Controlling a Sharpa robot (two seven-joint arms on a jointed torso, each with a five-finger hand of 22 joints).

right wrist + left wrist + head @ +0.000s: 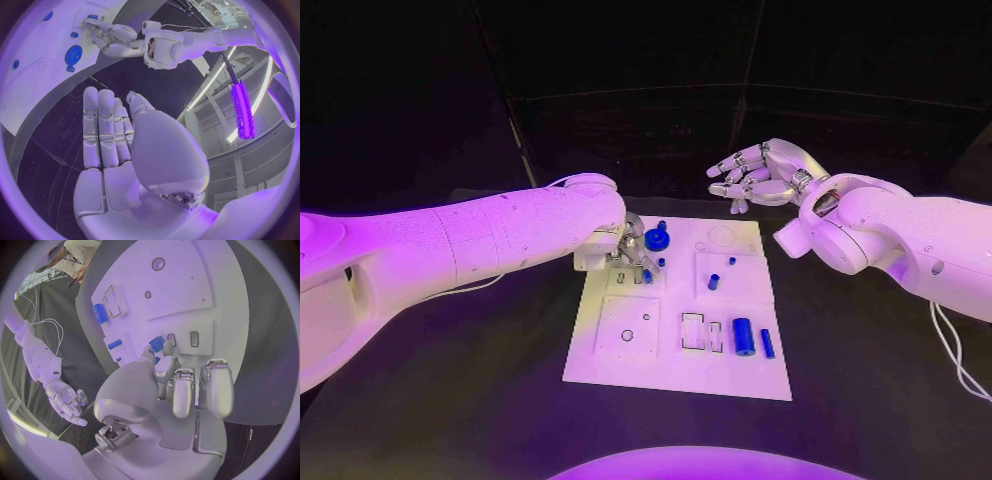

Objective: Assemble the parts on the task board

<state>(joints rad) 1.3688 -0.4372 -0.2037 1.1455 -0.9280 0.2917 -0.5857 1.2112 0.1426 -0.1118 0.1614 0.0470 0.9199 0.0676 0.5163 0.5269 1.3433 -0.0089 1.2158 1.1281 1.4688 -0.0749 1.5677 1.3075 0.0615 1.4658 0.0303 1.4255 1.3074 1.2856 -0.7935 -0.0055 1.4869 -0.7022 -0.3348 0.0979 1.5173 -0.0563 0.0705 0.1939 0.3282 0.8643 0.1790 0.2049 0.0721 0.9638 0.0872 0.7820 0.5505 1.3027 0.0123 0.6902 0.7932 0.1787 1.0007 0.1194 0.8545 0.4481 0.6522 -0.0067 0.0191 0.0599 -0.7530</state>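
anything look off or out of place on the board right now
Nothing stands out. The task board lies flat on the table, and the loose blue parts, like the cylinder, lie on it. The left hand works at a part; the right hand hovers off the board.

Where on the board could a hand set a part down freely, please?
The task board's near strip, below the big blue cylinder, lies bare, as does the plate left of the slots. The far left corner is crowded: the left hand works beside the blue gear.

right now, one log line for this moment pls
left hand: fingers on a small blue part at task board | right hand: holds nothing, off the board | blue gear: on board
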